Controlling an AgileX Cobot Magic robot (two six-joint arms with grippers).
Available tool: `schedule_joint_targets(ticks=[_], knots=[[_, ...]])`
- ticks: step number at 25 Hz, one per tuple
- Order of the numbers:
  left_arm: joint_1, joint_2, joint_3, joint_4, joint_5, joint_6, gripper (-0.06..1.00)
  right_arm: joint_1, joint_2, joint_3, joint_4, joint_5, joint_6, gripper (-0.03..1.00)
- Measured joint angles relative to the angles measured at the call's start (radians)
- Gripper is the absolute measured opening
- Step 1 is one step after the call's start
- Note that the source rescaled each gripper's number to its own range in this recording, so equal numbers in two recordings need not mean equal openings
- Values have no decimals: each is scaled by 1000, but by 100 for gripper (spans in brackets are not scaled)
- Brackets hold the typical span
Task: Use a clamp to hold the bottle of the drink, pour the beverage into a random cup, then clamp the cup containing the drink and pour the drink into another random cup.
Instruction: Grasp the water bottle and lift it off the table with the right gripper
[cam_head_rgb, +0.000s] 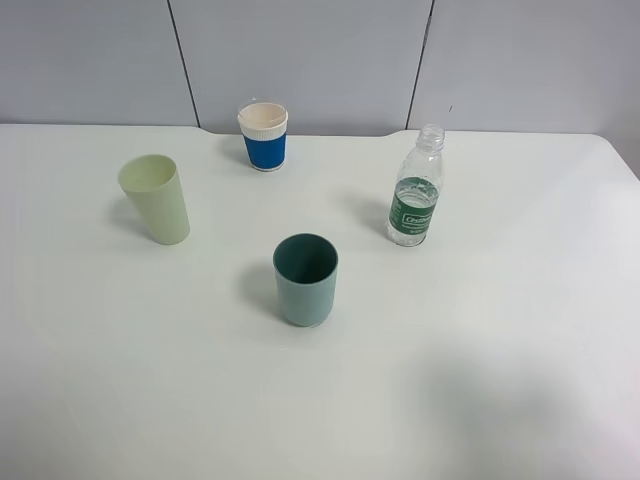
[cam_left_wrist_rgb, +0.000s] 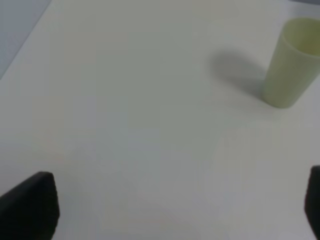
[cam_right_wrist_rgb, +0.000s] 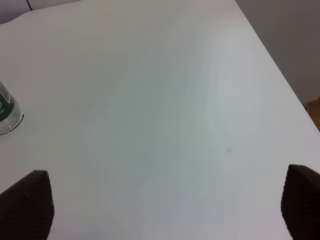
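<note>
- Left tool (cam_left_wrist_rgb: 172, 202) and right tool (cam_right_wrist_rgb: 165, 200) both gape wide, empty.
- Best to close the right tool squarely around the bottle (cam_head_rgb: 416, 190) mid-body, keeping it upright.

Item count, by kind.
Cups, three: one tall pale green plastic tumbler (cam_head_rgb: 155, 198), one round teal plastic cup (cam_head_rgb: 305, 280), one white paper cup with a blue sleeve (cam_head_rgb: 263, 136). Bottles, one: a clear plastic water bottle with a green label (cam_head_rgb: 416, 190). Tables, one: a flat white table (cam_head_rgb: 500, 350). Grippers, two: the left gripper (cam_left_wrist_rgb: 172, 202) and the right gripper (cam_right_wrist_rgb: 164, 202), each showing two dark fingertips.
</note>
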Motion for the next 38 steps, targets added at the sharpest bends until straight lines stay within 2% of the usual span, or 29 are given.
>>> schedule_joint_targets(ticks=[38], knots=[[0,0,0,0,0,0,100,0,0,0,-2,0,4,94]])
